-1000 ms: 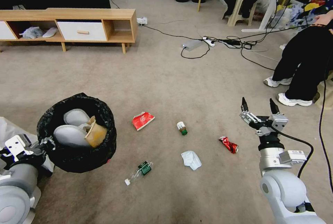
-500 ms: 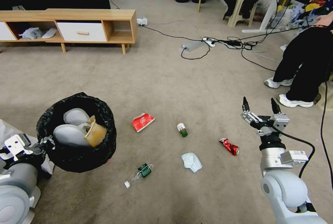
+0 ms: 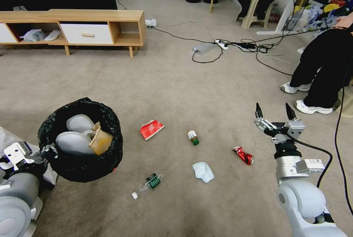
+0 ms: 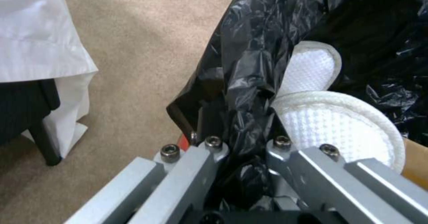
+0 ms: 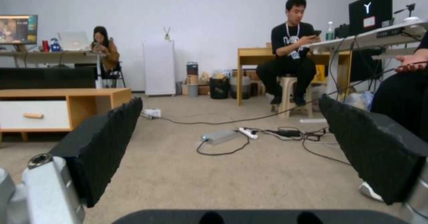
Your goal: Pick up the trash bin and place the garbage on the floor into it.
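While the left gripper point(image 4: 243, 150) pinched the black-bagged round trash bin point(image 3: 81, 141) rim aloft, the right gripper point(image 3: 275, 115) hung wide open, empty; it should descend squarely over the crushed red can point(image 3: 242, 155).

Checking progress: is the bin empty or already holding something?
Holding something. The bin contains two white padded pieces and a brown paper box.

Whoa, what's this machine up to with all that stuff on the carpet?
It's tidying up litter. The left gripper is clamped on the rim of the trash bin, held above the floor. The right gripper hangs open beyond a crushed red can. A carton, two bottles and a face mask lie on the carpet.
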You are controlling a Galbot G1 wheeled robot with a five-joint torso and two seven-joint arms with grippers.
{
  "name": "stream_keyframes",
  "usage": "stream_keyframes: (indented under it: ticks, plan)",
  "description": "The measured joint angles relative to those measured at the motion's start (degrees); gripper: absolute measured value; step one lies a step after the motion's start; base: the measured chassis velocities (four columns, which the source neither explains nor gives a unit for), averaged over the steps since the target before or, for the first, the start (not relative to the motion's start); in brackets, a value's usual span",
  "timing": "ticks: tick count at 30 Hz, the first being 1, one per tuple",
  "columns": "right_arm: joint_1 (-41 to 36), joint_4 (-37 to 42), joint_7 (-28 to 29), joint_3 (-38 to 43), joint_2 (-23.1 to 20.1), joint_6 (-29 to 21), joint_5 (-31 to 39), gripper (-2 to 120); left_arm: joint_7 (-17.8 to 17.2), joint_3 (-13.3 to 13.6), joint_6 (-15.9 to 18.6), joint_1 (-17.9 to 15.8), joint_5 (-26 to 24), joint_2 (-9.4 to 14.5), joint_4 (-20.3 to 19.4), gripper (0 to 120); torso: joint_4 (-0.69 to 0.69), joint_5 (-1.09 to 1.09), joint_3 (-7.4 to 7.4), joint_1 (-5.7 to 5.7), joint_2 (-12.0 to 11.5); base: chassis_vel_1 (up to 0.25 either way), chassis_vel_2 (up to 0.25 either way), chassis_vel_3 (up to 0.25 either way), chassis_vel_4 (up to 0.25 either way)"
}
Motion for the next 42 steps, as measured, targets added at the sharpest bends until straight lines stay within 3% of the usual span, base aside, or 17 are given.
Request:
stream_keyframes:
  ticks: [8,23,31,37,38,39,41,42]
  plan:
    - [0.2,0.0,0.1,-0.1,-0.2,0.0,0.2,100,0.0,0.2,0.0,-0.1,0.0,-0.1,-0.1,3,0.0,0.01,0.01,0.0,0.0,0.043,0.047,-0.043,-0.058]
    - [0.2,0.3,0.7,-0.7,-0.6,-0.2,0.2,100,0.0,-0.2,0.0,-0.1,-0.1,-0.1,-0.1,3,0.02,-0.04,0.0,0.0,0.0,0.181,0.188,-0.174,-0.168]
    - [0.2,0.3,1.4,-2.9,-1.9,-1.2,0.4,100,0.1,-0.1,0.1,-0.1,-0.1,-0.1,-0.1,3,-0.02,0.02,0.0,0.0,0.0,-0.022,-0.018,0.013,0.009]
    - [1.0,0.6,-2.4,-6.4,-8.5,-8.6,0.0,100,0.1,0.1,0.1,-0.1,-0.1,-0.1,-0.3,3,0.01,-0.01,0.0,0.0,0.0,-0.009,-0.003,0.003,0.002]
    - [1.7,0.8,-5.1,-7.5,-10.8,-13.2,0.1,100,0.0,0.1,0.2,-0.1,-0.1,-0.1,-0.6,3,0.02,-0.01,0.0,0.0,0.0,0.0,0.0,0.0,0.0]
    - [1.7,0.8,-5.1,-7.5,-10.8,-13.2,0.1,100,0.0,0.1,0.2,-0.1,-0.1,-0.1,-0.6,3,0.02,-0.01,0.0,0.0,0.0,0.0,0.0,0.0,0.0]
    - [3.6,0.7,-8.8,-9.2,-13.7,-20.1,0.4,100,0.0,0.2,0.3,0.1,-0.1,-0.2,-1.2,3,0.0,0.01,0.0,0.0,0.0,0.0,0.0,0.0,0.0]
    - [3.6,0.7,-8.8,-9.2,-13.7,-20.1,0.4,100,0.0,0.2,0.3,0.1,-0.1,-0.2,-1.2,3,0.0,0.01,0.0,0.0,0.0,0.0,0.0,0.0,0.0]
